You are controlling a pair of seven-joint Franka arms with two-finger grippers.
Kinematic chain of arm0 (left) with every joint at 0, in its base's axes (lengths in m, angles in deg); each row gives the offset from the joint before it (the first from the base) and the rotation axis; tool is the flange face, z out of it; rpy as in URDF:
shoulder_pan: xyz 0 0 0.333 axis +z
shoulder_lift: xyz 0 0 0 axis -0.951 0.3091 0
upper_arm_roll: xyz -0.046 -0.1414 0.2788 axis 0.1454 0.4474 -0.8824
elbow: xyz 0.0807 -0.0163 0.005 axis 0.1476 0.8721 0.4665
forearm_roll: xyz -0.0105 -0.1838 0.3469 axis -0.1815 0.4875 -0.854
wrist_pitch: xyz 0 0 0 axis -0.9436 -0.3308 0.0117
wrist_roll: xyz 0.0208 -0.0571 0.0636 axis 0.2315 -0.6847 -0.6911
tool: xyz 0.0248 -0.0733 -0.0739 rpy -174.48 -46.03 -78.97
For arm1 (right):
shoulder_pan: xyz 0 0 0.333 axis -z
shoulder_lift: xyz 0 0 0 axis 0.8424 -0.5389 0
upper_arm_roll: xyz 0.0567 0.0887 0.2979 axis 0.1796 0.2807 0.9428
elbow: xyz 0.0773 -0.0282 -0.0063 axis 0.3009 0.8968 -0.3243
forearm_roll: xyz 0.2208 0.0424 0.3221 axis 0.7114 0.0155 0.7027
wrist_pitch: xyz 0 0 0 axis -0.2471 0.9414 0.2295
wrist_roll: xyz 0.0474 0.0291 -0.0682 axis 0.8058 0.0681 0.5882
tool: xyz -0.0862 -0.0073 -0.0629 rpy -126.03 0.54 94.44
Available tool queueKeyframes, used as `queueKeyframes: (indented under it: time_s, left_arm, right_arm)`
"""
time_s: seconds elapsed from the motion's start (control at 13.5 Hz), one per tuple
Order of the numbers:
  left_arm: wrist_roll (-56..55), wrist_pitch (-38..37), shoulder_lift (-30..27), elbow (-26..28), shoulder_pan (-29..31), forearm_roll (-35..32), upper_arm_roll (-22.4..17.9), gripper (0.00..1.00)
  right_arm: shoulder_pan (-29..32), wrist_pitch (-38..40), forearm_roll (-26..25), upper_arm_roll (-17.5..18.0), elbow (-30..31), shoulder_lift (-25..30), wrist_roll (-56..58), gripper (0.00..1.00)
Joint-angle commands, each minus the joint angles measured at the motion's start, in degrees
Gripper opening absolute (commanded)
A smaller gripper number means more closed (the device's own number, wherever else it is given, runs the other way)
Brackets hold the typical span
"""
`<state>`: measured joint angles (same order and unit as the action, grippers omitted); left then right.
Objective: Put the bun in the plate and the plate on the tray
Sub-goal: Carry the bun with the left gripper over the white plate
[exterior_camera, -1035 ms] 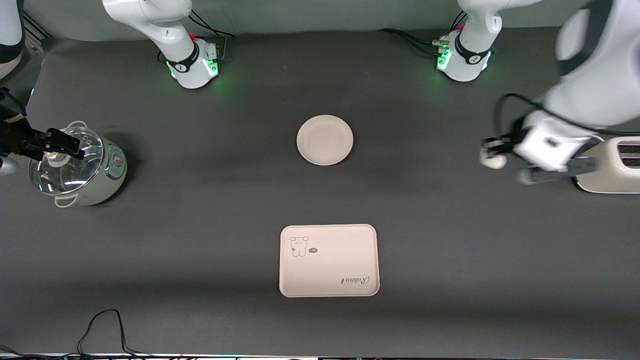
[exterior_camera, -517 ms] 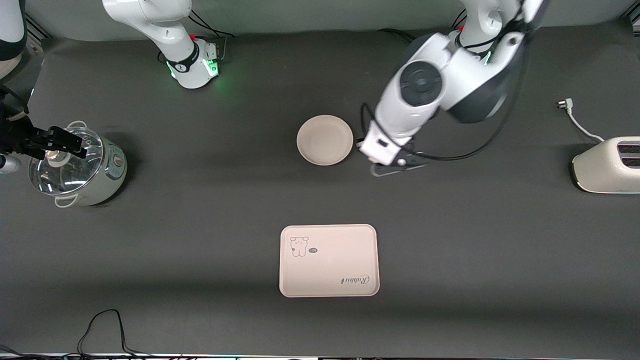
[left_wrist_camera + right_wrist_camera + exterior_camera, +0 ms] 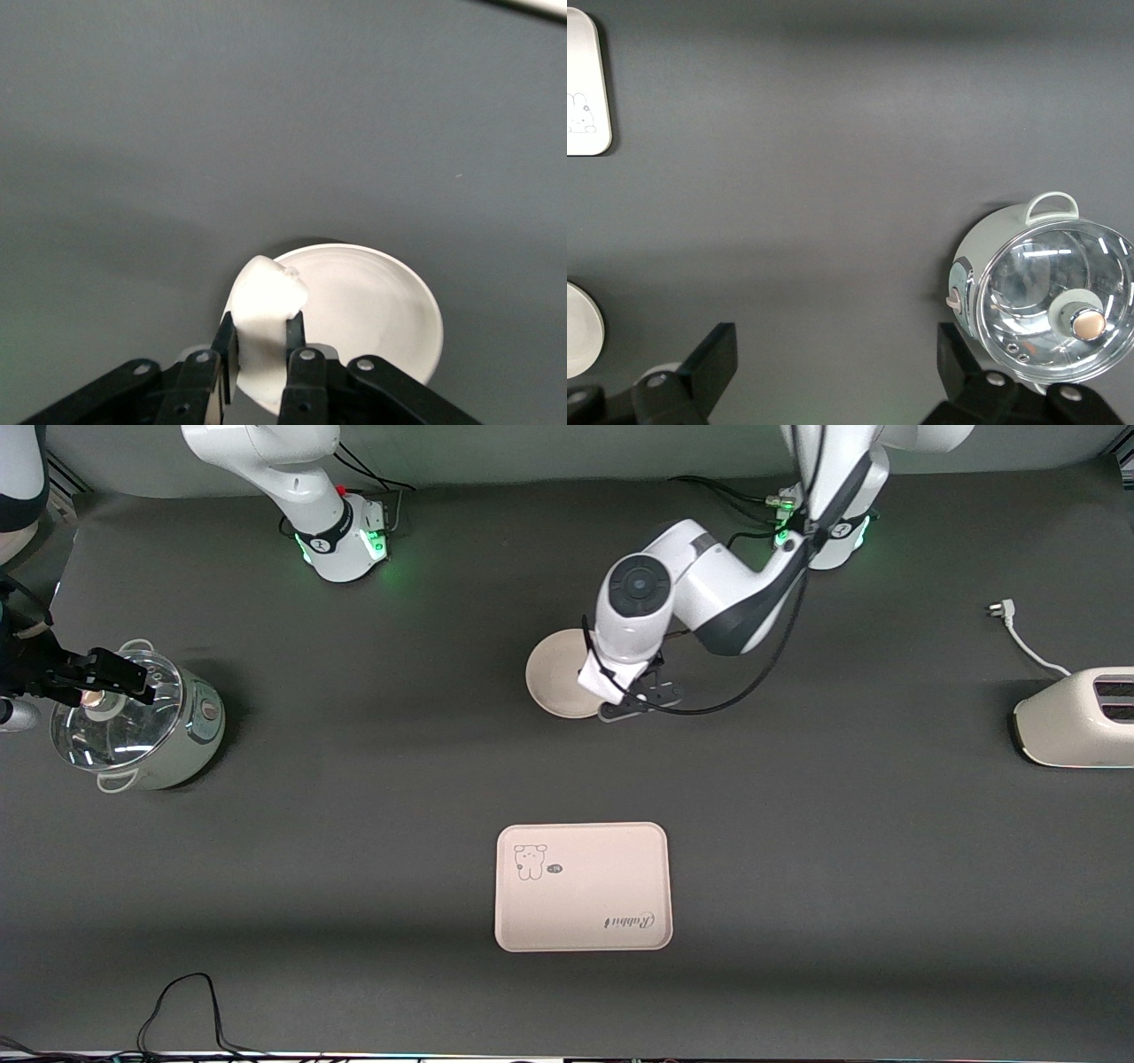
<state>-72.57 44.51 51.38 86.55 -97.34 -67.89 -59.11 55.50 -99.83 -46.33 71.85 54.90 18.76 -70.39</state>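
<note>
The tray (image 3: 583,887), nearest the front camera at the table's six o'clock edge, is found bare, and the plate (image 3: 554,675) is seen at the table's centre, well apart from it toward twelve o'clock. The bun (image 3: 264,329) is held clamped in the left gripper (image 3: 262,341) over the plate's rim, so neither placement is judged complete. The right gripper (image 3: 837,367) is seen spread wide, waiting over the lidded cooker (image 3: 133,720) at nine o'clock.

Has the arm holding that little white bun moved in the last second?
Yes. The left end effector, shut on the bun, swung from beside the toaster to over the plate.
</note>
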Motion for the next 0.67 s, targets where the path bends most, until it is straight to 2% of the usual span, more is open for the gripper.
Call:
queueKeyframes:
  time_s: [0.0, 0.22, 0.3, 0.37, 0.44, 0.52, 0.59]
  left_arm:
    - [-9.3, 6.0, 5.5, -0.1, -3.2, -4.2, -0.9, 0.25]
    - [-12.5, 10.6, 9.0, -0.1, -4.4, -4.7, -0.9, 0.26]
    - [-12.7, 10.6, 9.0, -0.1, -4.4, -4.7, -0.9, 0.33]
    - [-12.7, 10.5, 9.0, -0.1, -4.6, -4.7, -0.9, 0.46]
    - [-12.9, 10.3, 9.0, -0.1, -4.7, -4.7, -0.9, 0.92]
    - [-13.0, 9.5, 8.6, -0.1, -4.6, -4.8, -0.9, 1.00]
    - [-13.0, 8.7, 8.1, -0.1, -4.4, -4.8, -0.9, 1.00]
  right_arm:
    - [-0.4, 0.5, -0.7, -0.1, 1.0, 1.3, 1.1, 1.00]
    - [-0.4, 0.5, -0.7, -0.1, 1.0, 1.3, 1.0, 1.00]
    - [-0.4, 0.5, -0.7, -0.1, 1.0, 1.3, 1.0, 1.00]
    - [-0.4, 0.6, -0.7, 0.0, 1.0, 1.3, 1.1, 1.00]
    - [-0.4, 0.6, -0.7, -0.1, 1.0, 1.2, 1.1, 1.00]
    - [-0.4, 0.6, -0.7, -0.1, 1.0, 1.2, 1.1, 1.00]
    - [-0.4, 0.6, -0.7, -0.1, 1.0, 1.2, 1.1, 1.00]
